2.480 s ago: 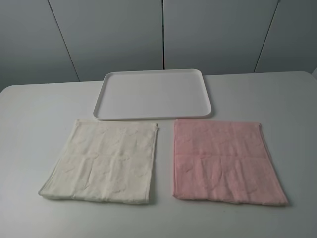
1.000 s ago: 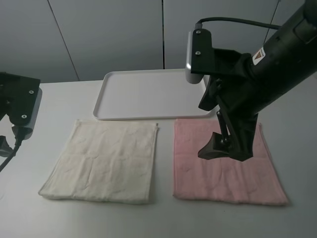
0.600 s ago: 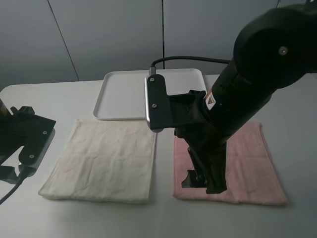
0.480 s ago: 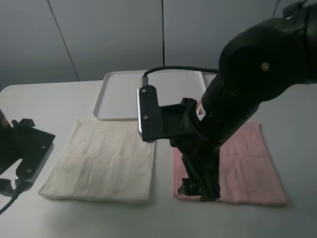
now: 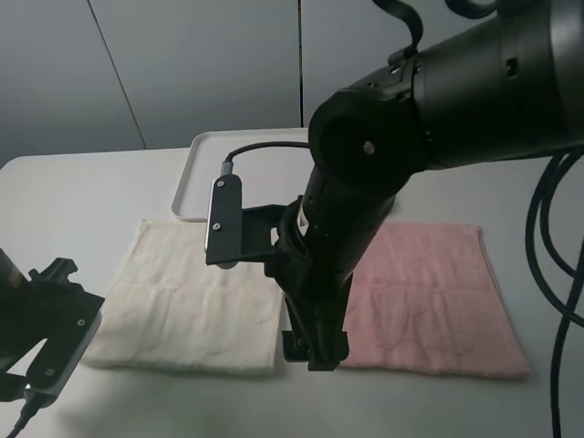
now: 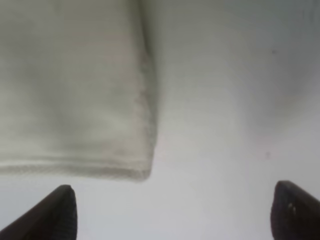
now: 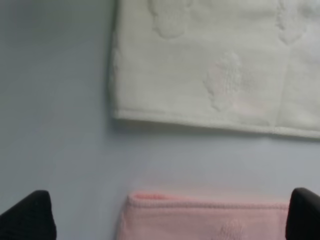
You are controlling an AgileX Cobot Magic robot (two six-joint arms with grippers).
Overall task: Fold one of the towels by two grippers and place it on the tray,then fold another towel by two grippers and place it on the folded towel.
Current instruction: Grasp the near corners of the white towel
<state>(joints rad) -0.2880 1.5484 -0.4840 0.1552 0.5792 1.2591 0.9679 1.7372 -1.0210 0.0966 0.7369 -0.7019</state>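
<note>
1. Black left gripper, jaws wide and empty, hangs by the cream towel's near left corner.
2. Right gripper, also spread wide and holding nothing, hangs low over the gap between the two towels' near corners.
3. Cream towel and pink towel lie flat and unfolded, side by side on the white table.
4. White tray sits just beyond them, partly hidden by the right arm.

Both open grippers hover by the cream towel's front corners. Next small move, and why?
Probably lower both onto the near corners of the cream towel and close. The left gripper and right gripper stand open, holding nothing, each with a corner just ahead; the towel lies flat and unfolded.
</note>
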